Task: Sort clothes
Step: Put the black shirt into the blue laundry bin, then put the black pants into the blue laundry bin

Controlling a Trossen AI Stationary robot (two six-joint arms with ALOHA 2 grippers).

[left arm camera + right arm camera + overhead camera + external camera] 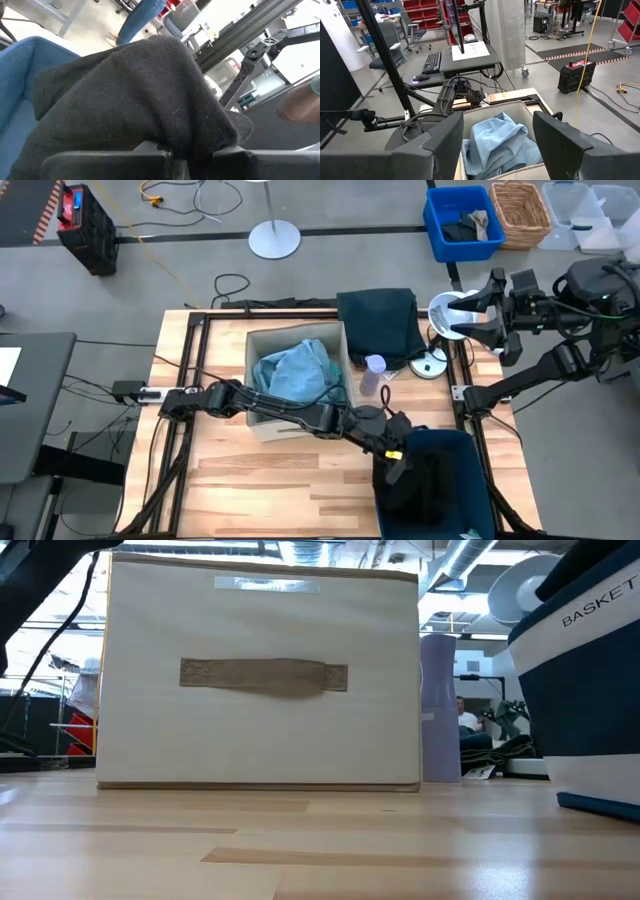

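Left pincer (396,461) clenched on the black garment (130,105), over the navy bin (475,480) at the surface's (240,490) near edge. Pale blue garment (292,370) lies in the beige box (262,423) (mid-surface). Dark green garment (380,320) lies beyond. Right pincer (470,315) spread, empty, past the far corner.

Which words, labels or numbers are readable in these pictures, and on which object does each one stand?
"BASKET": dark capitals on the dark navy bin's white band, low view.
Pale strip label on the beige box, near the top edge: too blurred to read.
Paper sheet on the desk, right wrist view: print too small to read.
Nothing else is legible.
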